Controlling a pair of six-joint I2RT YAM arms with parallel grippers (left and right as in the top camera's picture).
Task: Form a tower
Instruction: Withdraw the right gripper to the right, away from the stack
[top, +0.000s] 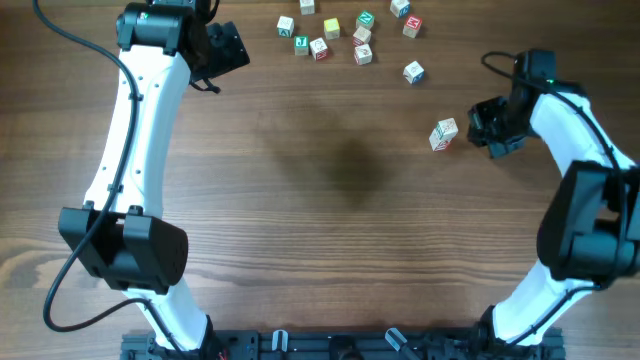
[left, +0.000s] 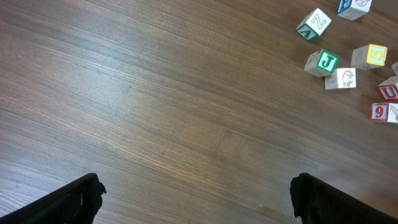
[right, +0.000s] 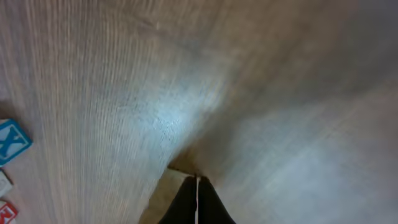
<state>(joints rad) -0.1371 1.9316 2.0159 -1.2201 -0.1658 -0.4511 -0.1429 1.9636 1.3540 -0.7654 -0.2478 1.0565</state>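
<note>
dark brown wood-grain desk (top: 330, 250) filling all views, grain running left-right in overhead, soft shadow patch (top: 345, 165) near desk centre, pale glare (right: 165, 121) on the wood in right wrist view

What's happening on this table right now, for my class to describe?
Two robot arms are working on a tower of small letter cubes. The right arm sits just beside it, its jaws shut with nothing between them. The left arm is at the far side of the table, jaws wide open, near the loose cubes scattered there. Nothing is being carried.
</note>
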